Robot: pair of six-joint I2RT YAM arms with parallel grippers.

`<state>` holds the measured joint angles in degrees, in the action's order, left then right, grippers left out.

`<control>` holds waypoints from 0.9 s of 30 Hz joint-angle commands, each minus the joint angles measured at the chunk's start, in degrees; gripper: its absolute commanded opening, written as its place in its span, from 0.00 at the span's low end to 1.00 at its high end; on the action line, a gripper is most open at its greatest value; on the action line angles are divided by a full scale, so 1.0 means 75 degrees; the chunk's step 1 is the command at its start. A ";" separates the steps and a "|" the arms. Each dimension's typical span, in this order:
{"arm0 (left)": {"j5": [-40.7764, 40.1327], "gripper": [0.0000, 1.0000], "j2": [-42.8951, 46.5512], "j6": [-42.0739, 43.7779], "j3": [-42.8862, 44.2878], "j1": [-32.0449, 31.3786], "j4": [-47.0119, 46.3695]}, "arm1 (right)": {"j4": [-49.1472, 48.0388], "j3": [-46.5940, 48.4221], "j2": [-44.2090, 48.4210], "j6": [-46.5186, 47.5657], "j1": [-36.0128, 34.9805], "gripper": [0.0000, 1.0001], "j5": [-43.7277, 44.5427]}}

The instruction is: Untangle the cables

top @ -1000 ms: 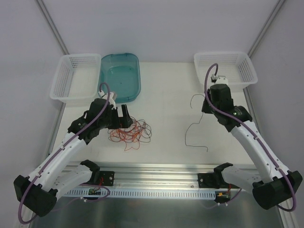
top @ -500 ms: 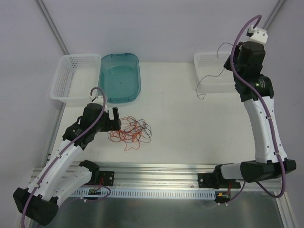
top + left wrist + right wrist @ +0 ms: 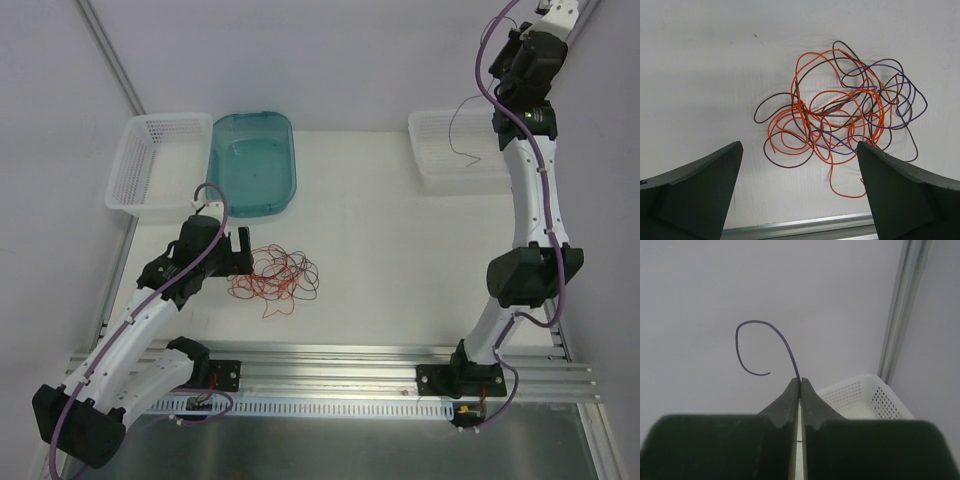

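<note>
The cables (image 3: 280, 274) lie as a tangle of orange-red, dark brown and purple strands (image 3: 840, 115) on the white table. My left gripper (image 3: 240, 250) hovers just left of the tangle; in the left wrist view it (image 3: 799, 146) stands wide open, with the tangle ahead of its fingers and nothing between them. My right gripper (image 3: 497, 78) is raised high at the back right, shut (image 3: 800, 380) on one dark purple cable (image 3: 760, 321). That strand (image 3: 455, 130) dangles over the right white basket (image 3: 440, 160).
A second white basket (image 3: 160, 160) and a teal tray (image 3: 252, 160) stand at the back left. An aluminium rail (image 3: 330, 365) runs along the near table edge. A slanted frame post (image 3: 900, 305) rises by the right basket.
My right arm has swung up from the table to high above the right basket, lifting the single strand with it. My left gripper has drawn back slightly from the tangle.
</note>
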<state>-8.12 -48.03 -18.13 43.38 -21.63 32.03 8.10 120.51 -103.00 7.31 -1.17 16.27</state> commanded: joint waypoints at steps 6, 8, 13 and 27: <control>-0.0218 0.99 -0.0322 0.0226 -0.0041 0.0176 -0.0087 | -0.1900 0.1042 -0.1113 0.0326 0.0390 0.04 -0.0740; -0.0207 0.99 -0.0393 0.0226 -0.0041 0.0188 -0.0087 | -0.2017 0.0809 -0.1383 0.0326 0.0483 0.06 -0.0763; -0.0207 0.99 -0.0533 0.0261 -0.0053 0.0235 -0.0099 | -0.1960 0.0467 -0.2318 0.0244 0.0624 0.08 -0.0693; 0.0086 0.99 -0.0639 0.0238 -0.0029 0.0282 -0.0122 | -0.0436 0.0327 -0.3297 0.0104 0.0871 0.70 -0.0833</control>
<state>-7.99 -53.21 -17.04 43.24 -20.12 31.99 4.75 121.95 -133.36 8.71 4.91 11.18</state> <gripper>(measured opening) 0.991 0.653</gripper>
